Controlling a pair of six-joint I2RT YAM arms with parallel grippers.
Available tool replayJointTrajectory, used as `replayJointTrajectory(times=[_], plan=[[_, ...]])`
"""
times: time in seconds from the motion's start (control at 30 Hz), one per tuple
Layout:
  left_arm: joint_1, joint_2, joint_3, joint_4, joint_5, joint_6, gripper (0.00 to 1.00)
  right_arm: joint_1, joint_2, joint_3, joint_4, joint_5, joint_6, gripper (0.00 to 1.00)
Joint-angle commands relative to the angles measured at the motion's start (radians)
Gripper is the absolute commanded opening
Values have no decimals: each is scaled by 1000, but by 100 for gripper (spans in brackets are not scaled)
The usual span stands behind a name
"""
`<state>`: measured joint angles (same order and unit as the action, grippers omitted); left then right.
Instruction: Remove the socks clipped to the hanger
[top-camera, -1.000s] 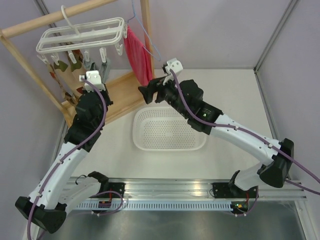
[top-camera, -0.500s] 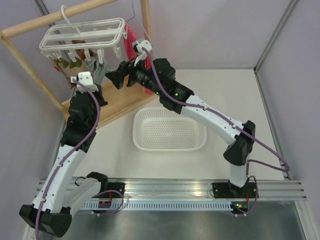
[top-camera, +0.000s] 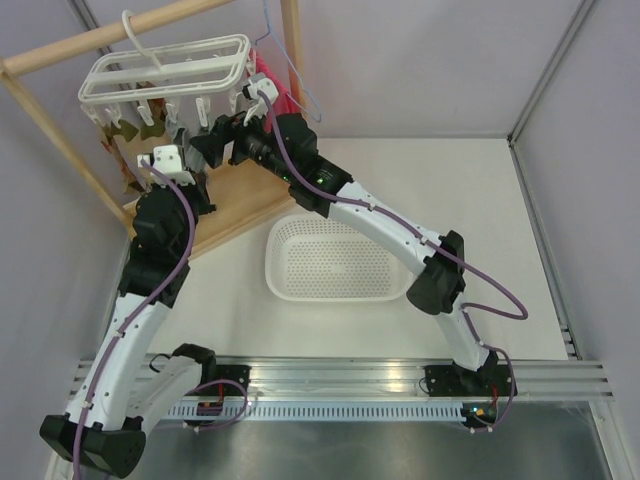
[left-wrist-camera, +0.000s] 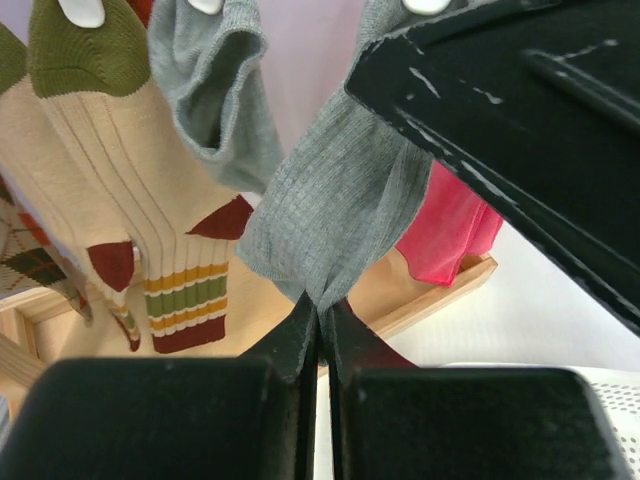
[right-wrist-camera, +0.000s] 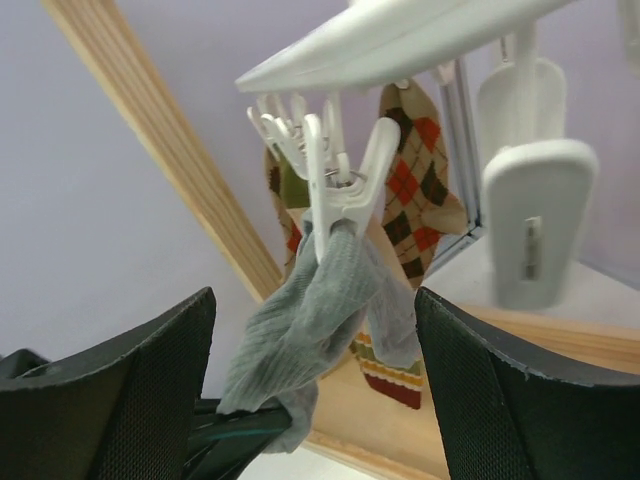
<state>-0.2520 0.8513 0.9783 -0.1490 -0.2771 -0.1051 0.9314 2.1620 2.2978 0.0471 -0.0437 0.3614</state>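
- The left gripper (left-wrist-camera: 322, 315) has its fingers pressed together on the lowest tip of a grey sock (left-wrist-camera: 335, 200).
- That grey sock hangs from a white clip (right-wrist-camera: 340, 190) on the underside of the hanger (right-wrist-camera: 400, 38), and the clip's jaws bite its top edge.
- The right gripper (top-camera: 205, 148) is spread wide. One finger sits on either side of the same sock, just below the clip, and neither touches it.
- The hanger hooks over the wooden rail (top-camera: 100, 35) at the far left of the table.
- Beside the grey sock, also clipped up, are a second grey sock (left-wrist-camera: 215, 90), a tan ribbed sock (left-wrist-camera: 130, 200) with an olive toe, and an argyle sock (right-wrist-camera: 415, 170).
- A red cloth (left-wrist-camera: 450, 230) hangs behind the grey sock.
- A white mesh basket (top-camera: 340, 260) lies on the table near the rack.
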Motion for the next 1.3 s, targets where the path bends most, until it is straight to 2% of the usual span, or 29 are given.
replayJointTrajectory(times=[0.0,0.3,0.47,0.63,0.87,0.97,1.03,1.13,1.17,1.27], plan=[[10,-8,-1,25,35,-38,2,0,16,80,42,76,-33,84],[16,-11,-6,22,44,-44,2,-11,105,201,114,62,-19,86],[17,-9,-6,23,55,-48,2,-28,139,215,165,50,16,87],[17,-9,-9,23,67,-53,2,-36,157,230,197,47,28,81],[17,-11,-12,23,67,-51,2,-40,171,235,289,47,51,56],[17,-11,-12,23,70,-53,2,-39,174,244,304,19,57,54],[17,-11,-12,23,72,-54,2,-42,176,246,315,18,57,47],[17,-8,-13,22,78,-56,2,-40,174,244,335,11,66,29],[17,-6,-13,23,78,-56,2,-40,176,244,345,11,68,18],[17,-6,-13,22,76,-56,2,-37,177,244,352,10,67,1]])
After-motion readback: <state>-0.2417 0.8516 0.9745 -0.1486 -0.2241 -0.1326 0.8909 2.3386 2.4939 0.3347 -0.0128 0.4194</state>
